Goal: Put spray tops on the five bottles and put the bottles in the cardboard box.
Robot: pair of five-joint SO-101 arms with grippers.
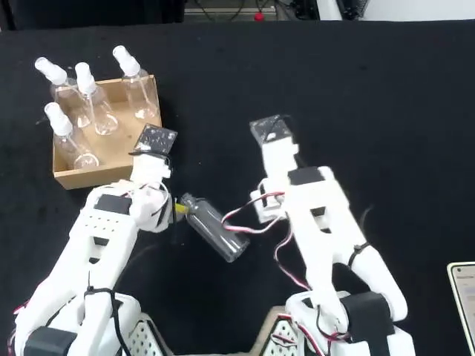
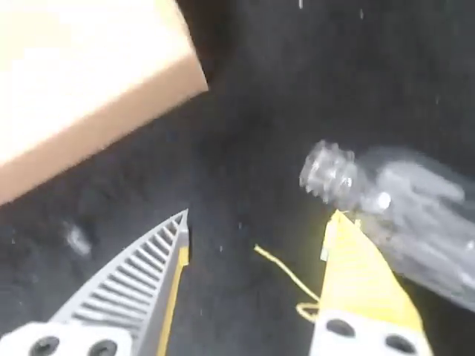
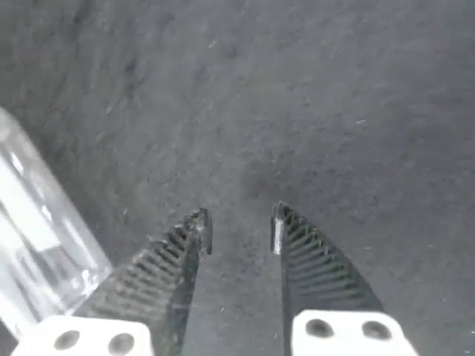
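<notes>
"What are the jaws doing? Holding anything?"

"No. The left gripper (image 2: 260,215) has its jaws spread wide with nothing between them. The right gripper (image 3: 237,222) has its jaws parted more narrowly, and they are empty too, over bare cloth."

"And the loose bottle?"

"The clear bottle (image 1: 215,228) lies on its side in the lower middle of the high view, between the two arms. Its neck points to the upper left. The threaded mouth is open, with no spray top on it. The neck is just beside one of the left gripper's fingers (image 2: 364,282), the yellow-faced one. I cannot tell whether they touch."

"How close is the right one?"

"The bottle's body is near its jaws, off to one side and outside them."

"And the rest?"

"The cardboard box (image 1: 89,176) sits at the upper left of the high view. The four other bottles (image 1: 96,111) stand upright in it, each with a white spray top (image 1: 125,59) on. The left arm (image 1: 96,252) and the right arm (image 1: 326,245) come up from the bottom edge of the black table (image 1: 371,111)."
</notes>
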